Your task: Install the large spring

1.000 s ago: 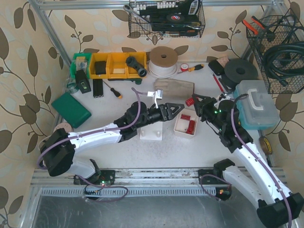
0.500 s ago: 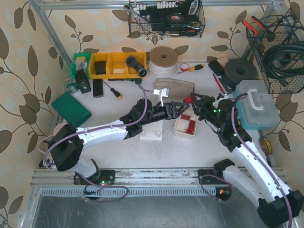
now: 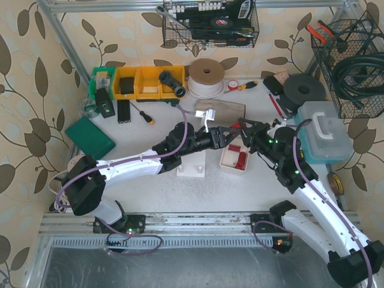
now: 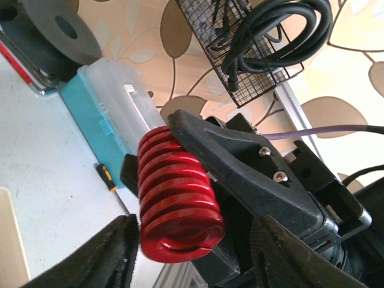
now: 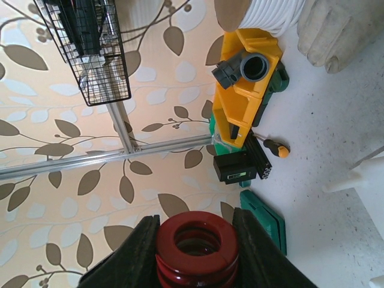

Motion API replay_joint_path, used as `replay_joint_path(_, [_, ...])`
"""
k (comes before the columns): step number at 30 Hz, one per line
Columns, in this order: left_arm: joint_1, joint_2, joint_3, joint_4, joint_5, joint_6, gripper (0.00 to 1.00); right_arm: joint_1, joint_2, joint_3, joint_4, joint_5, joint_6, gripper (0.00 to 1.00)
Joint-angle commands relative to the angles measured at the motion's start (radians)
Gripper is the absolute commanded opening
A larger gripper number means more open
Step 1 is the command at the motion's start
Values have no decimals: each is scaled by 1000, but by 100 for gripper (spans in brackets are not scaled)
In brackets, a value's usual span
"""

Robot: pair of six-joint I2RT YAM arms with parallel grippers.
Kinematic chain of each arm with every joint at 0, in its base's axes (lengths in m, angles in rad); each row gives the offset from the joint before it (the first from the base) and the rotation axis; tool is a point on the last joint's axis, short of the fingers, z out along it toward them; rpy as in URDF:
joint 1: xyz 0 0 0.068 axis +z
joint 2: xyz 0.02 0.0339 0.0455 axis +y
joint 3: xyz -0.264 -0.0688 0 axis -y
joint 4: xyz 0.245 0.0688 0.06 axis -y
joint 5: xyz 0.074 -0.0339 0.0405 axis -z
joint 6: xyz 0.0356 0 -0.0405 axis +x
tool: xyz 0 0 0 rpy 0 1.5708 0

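now the left gripper (image 4: 198,255), in from nine o'clock, had narrowed its unclosed jaws around the large spring (image 4: 177,198) clenched by the right gripper (image 5: 195,240), likely a handover.

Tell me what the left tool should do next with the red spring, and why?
Probably close the left tool onto the red spring. The spring sits between its fingers with a gap showing on one side, while the right tool grips it, so the handover looks unfinished.

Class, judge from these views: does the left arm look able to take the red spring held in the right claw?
Probably yes: the left claw straddles the red spring, whose free end juts clear of the right claw; nothing sits between.
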Motion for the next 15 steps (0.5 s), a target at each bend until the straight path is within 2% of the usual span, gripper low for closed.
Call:
replay_joint_path(1, [-2,-17,35,-8,-19,27,53,7,-25,9,20,18,7,0])
replay_joint_path(6, [-1,-12,38,-11,-28,26,47,9,-23,15,13,18,-5,0])
replay_joint_path(15, [2,-8,57,-26,-44,30,50,14,-30,4,1,30,-15,0])
